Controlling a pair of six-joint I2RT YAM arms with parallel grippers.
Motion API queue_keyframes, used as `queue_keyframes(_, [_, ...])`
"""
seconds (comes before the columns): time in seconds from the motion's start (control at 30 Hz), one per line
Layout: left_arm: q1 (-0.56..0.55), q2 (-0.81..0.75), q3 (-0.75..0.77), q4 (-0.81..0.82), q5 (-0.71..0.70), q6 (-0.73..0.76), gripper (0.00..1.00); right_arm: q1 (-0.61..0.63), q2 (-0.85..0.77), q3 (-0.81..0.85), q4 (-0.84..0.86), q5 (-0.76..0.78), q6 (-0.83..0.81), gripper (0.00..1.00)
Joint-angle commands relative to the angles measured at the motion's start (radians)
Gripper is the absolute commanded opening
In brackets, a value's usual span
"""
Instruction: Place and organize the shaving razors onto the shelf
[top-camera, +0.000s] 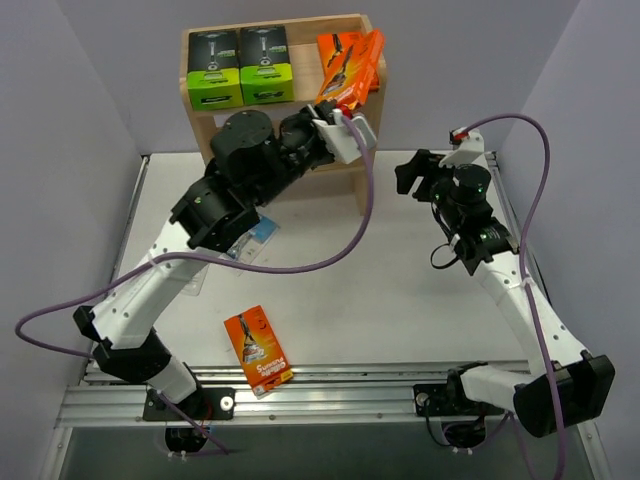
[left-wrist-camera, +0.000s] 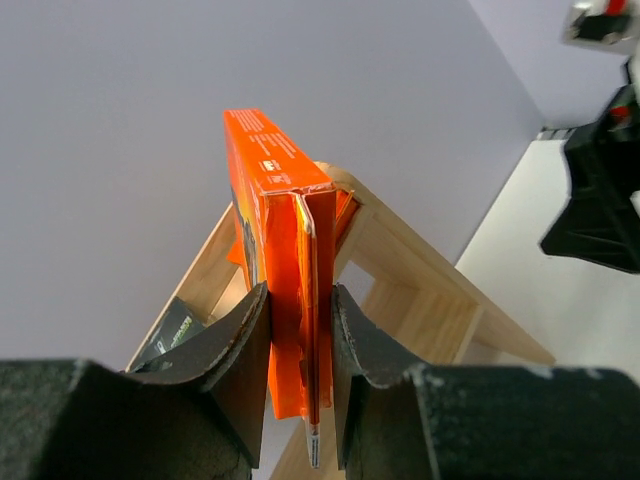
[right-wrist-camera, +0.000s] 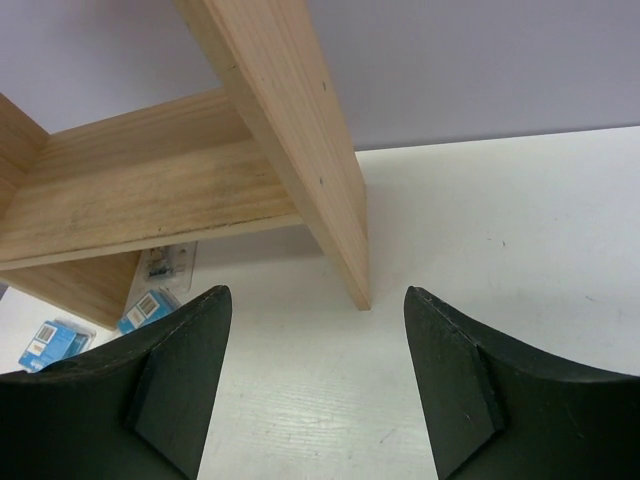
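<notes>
The left tool (left-wrist-camera: 300, 340) was pinching an orange box (left-wrist-camera: 275, 200) edge-on between its pads (left-wrist-camera: 235, 350), holding it up at the top tier of the shelf (left-wrist-camera: 420, 290) — the placing step for this pack. Left of the tool, two green boxes (top-camera: 240, 68) stood upright on that tier. The next move would call for setting the box down square beside them, then spreading the pads and backing out without dragging it. The right tool (right-wrist-camera: 315, 330) hung spread and empty, the shelf's side panel just beyond its tips. Much nearer the robot than the left tool, another orange box (top-camera: 258, 350) lay on the tabletop (top-camera: 420, 300). Blister packs (top-camera: 258, 235) lay under its arm, mostly covered. A second orange box possibly leaned behind the held one — the overhead view didn't separate them.
</notes>
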Motion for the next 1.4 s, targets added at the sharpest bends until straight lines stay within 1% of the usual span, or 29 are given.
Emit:
queue_keyframes(0.0, [-0.028,0.079,0.111,0.119,-0.159,0.100,0.02,-0.007,-0.055,-0.025,-0.010,-0.038,0.018,0.65])
queue_keyframes(0.1, [-0.038,0.168,0.180,0.123,-0.246,0.117,0.02,-0.007,-0.080,-0.052,-0.004,-0.054,0.027,0.66])
queue_keyframes(0.23, [-0.052,0.291,0.335,0.105,-0.340,0.147,0.02,-0.005,-0.102,-0.078,-0.002,-0.054,0.024,0.66])
queue_keyframes(0.33, [-0.061,0.348,0.393,0.123,-0.409,0.219,0.02,-0.005,-0.111,-0.098,0.007,-0.064,0.027,0.67])
queue_keyframes(0.7, [-0.061,0.418,0.369,0.225,-0.524,0.382,0.02,-0.005,-0.117,-0.123,0.001,-0.084,0.038,0.68])
queue_keyframes(1.03, [-0.052,0.490,0.381,0.255,-0.552,0.393,0.03,0.005,-0.128,-0.134,-0.018,-0.069,0.029,0.68])
queue_keyframes(1.1, [-0.052,0.497,0.378,0.260,-0.555,0.397,0.07,0.007,-0.140,-0.129,-0.024,-0.055,0.019,0.68])
queue_keyframes(1.13, [-0.052,0.501,0.376,0.268,-0.557,0.399,0.13,0.008,-0.145,-0.129,-0.030,-0.049,0.016,0.68])
queue_keyframes(1.2, [-0.052,0.504,0.370,0.275,-0.558,0.402,0.21,0.008,-0.154,-0.129,-0.031,-0.038,0.013,0.68])
queue_keyframes(1.23, [-0.052,0.506,0.367,0.287,-0.560,0.403,0.28,0.010,-0.155,-0.129,-0.033,-0.035,0.012,0.68])
queue_keyframes(1.33, [-0.052,0.509,0.364,0.298,-0.561,0.407,0.34,0.012,-0.160,-0.130,-0.036,-0.029,0.009,0.68])
queue_keyframes(1.37, [-0.052,0.510,0.364,0.301,-0.561,0.407,0.38,0.013,-0.161,-0.132,-0.036,-0.028,0.009,0.68])
